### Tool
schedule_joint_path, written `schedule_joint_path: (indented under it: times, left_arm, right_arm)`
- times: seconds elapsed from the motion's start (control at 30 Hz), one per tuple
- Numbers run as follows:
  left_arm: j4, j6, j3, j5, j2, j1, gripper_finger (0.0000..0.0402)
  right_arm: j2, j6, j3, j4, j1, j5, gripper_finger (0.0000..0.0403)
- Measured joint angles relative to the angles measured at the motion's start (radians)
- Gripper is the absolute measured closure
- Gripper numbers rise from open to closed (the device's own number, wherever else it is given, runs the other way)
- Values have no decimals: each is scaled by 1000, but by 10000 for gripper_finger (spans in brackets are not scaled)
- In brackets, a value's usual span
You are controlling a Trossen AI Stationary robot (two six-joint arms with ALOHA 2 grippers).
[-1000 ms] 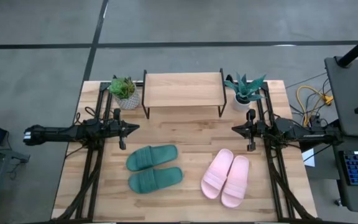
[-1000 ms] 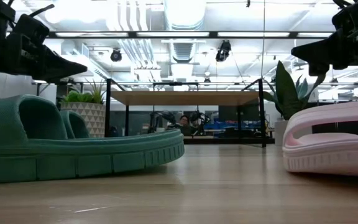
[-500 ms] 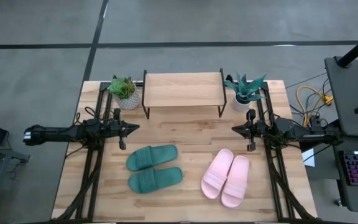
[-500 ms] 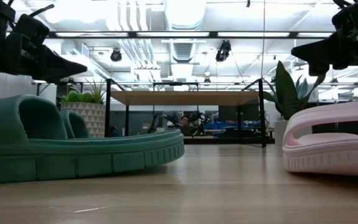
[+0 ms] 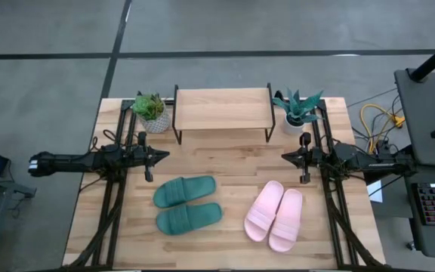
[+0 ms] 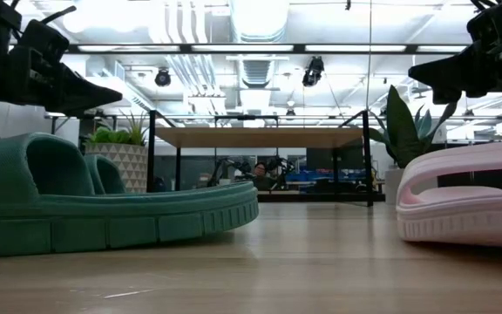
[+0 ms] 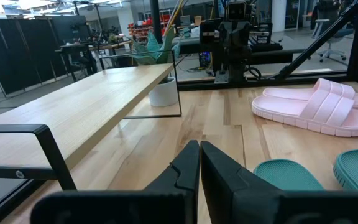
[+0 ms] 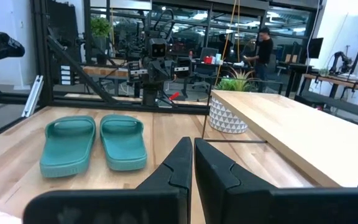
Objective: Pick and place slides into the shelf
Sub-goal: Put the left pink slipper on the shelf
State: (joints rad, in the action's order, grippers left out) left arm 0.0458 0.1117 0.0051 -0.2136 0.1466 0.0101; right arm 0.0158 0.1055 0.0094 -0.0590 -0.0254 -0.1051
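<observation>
Two dark green slides (image 5: pixel 186 204) lie side by side, soles down, on the table's left-centre. Two light pink slides (image 5: pixel 275 214) lie soles down to their right. The light-wood shelf (image 5: pixel 223 109) stands on thin black legs at the far middle of the table. My left gripper (image 5: pixel 165 155) hangs shut above the table, left of the shelf's near edge and beyond the green pair. My right gripper (image 5: pixel 284 156) hangs shut on the opposite side, beyond the pink pair. In the wrist views the left gripper (image 7: pixel 199 155) and the right gripper (image 8: pixel 193 152) show closed fingers.
A green plant in a patterned white pot (image 5: pixel 151 112) stands left of the shelf. A spiky plant in a white pot (image 5: pixel 298 111) stands right of it. Black arm frames run along both table sides. A person (image 8: pixel 265 43) stands far off in the room behind.
</observation>
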Motion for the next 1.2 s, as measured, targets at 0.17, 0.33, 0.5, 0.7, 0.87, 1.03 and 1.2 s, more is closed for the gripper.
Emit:
schedule_joint_path:
  times: [0.17, 0.33, 0.5, 0.7, 0.87, 1.03, 1.2]
  left_arm:
    - [0, 0, 0, 0, 0, 0, 402]
    - [0, 0, 0, 0, 0, 0, 402]
    - [0, 0, 0, 0, 0, 0, 402]
    - [0, 0, 0, 0, 0, 0, 402]
    - [0, 0, 0, 6, 0, 0, 402]
    - [0, 0, 0, 6, 0, 0, 402]
    - [1, 22, 0, 7, 0, 0, 402]
  right_arm:
    - [0, -6, 0, 0, 0, 0, 394]
    - [0, -204, 0, 1, 0, 0, 394]
    - [0, -324, 0, 2, 0, 0, 394]
    - [0, -314, 0, 1, 0, 0, 394]
    - [0, -274, 0, -5, 0, 0, 394]
    - [0, -276, 0, -3, 0, 0, 394]
    - [0, -263, 0, 0, 0, 0, 394]
